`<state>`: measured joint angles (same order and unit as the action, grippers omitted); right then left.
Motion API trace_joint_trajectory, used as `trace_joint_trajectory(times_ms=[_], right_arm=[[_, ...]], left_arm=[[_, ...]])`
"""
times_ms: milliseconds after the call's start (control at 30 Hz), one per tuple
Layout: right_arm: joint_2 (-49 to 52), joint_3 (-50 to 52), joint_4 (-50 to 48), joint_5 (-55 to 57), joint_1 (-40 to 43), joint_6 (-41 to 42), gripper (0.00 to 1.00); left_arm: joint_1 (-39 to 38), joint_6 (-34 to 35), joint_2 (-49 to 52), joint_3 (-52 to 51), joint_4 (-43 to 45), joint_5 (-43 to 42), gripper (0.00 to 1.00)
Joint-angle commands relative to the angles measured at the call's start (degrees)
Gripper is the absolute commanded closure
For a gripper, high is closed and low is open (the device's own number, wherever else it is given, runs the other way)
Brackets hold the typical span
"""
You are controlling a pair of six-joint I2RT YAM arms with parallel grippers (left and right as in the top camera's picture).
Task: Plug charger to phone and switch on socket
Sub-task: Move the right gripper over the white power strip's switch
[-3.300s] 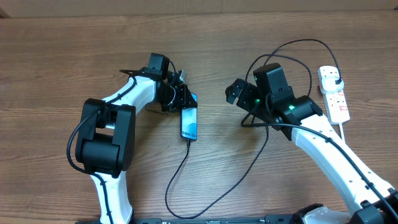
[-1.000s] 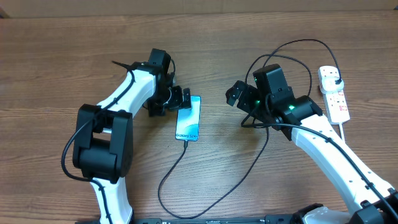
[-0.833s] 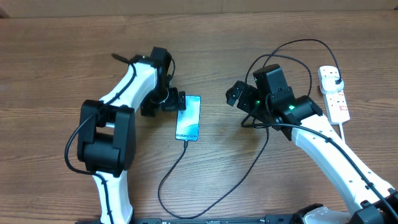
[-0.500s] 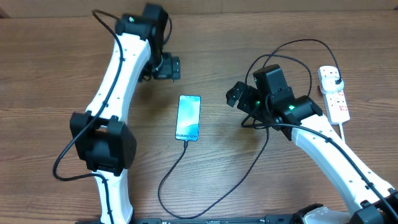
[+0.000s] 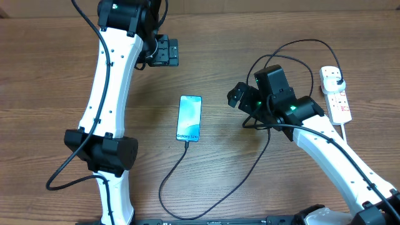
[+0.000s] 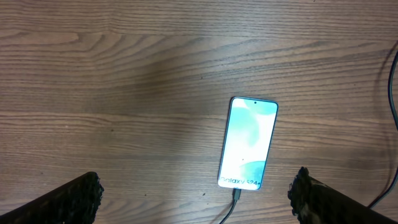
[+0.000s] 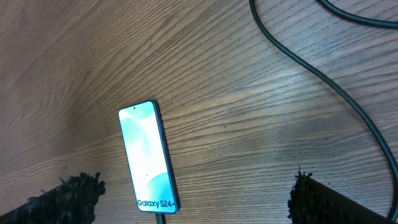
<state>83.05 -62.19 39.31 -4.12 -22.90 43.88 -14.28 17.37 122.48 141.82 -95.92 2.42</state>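
The phone [image 5: 189, 117] lies flat mid-table, its lit screen facing up. The charger [image 5: 172, 172], a thin black cable, meets the phone's bottom edge with its connector tip [image 6: 237, 195]. From there it loops toward the front edge and runs right and back to a black plug [image 5: 337, 77] in the white socket [image 5: 338, 99] at far right. My left gripper [image 5: 164, 52] hangs open high over the far side, well back from the phone [image 6: 247, 143]. My right gripper [image 5: 236, 95] is open to the right of the phone [image 7: 147, 155], holding nothing.
The socket's white cord [image 5: 347, 134] trails toward the front right. A loop of the black cable [image 7: 311, 65] lies on the wood behind and under my right arm. A cardboard-coloured edge [image 5: 281, 5] runs along the table's back.
My left arm has pulled away from the phone, rising and swinging toward the back of the table. The phone and cable have shifted slightly. The right arm has not moved.
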Motion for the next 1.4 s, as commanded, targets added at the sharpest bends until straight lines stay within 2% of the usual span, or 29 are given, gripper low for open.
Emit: trace_joint_trajectory(times_ms=[0,400,500,700,900,1100,1367], right_arm=[[-0.85,-0.11,-0.13,0.0,0.15,-0.48,0.0],[-0.85,-0.13,1.03,-0.15,0.5,-0.7,0.0],[-0.85,-0.33,1.55,-4.13,2.71,-0.79,0.0],[-0.85,-1.75,4.96,-11.74,12.9,-5.14,0.0],[-0.79,-5.18,10.86,-12.04,26.45,-13.33,0.0],[-0.33,-7.63,10.38,-12.44,40.63,-19.34,0.0],[9.16,-15.98,10.51,-13.92,49.96,-26.08,0.0]], left_arm=[[-0.42,-1.07,-0.76,0.92,0.07,0.57,0.0],[-0.42,-1.07,-0.76,0.9,0.2,0.57,0.0],[-0.42,-1.07,-0.76,0.9,0.2,0.57,0.0],[-0.39,-1.07,-0.76,0.9,0.2,0.59,0.0],[-0.39,-1.07,-0.76,0.9,0.2,0.57,0.0],[-0.39,-1.07,-0.76,0.9,0.2,0.57,0.0],[-0.37,-1.07,-0.76,0.9,0.2,0.59,0.0]])
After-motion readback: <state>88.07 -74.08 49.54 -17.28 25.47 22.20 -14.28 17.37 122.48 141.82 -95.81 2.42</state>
